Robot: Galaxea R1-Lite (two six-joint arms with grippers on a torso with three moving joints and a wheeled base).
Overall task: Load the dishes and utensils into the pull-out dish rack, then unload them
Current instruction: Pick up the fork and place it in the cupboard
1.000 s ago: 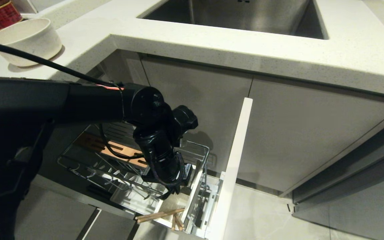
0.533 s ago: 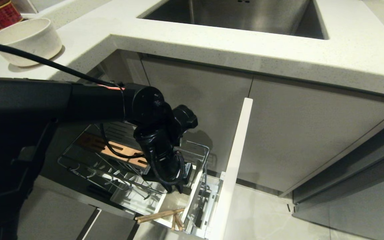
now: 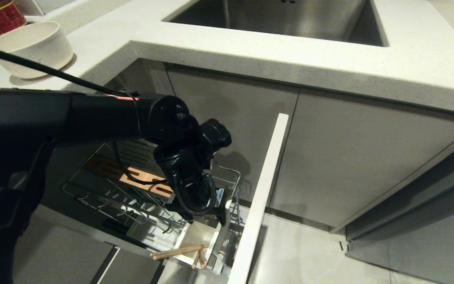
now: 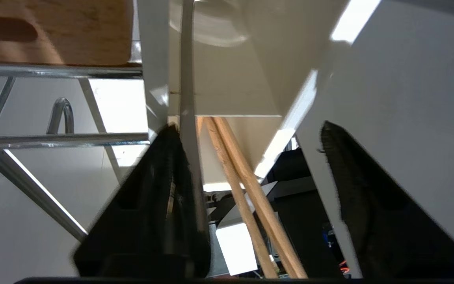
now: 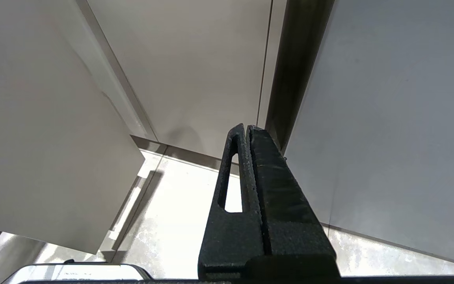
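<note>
Chopsticks (image 4: 246, 185), light wooden and slim, lean crossed inside the white caddy (image 4: 250, 75).

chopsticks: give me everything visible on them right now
The chopsticks are four slim, light wooden sticks. They stand tilted in the white cutlery caddy at the front of the pull-out dish rack, the two pairs crossed and leaning on its rim, ends sticking out over the edge. The left gripper hangs just above them with its jaws open, the sticks running loose beyond the fingers, gripped by neither.
</note>
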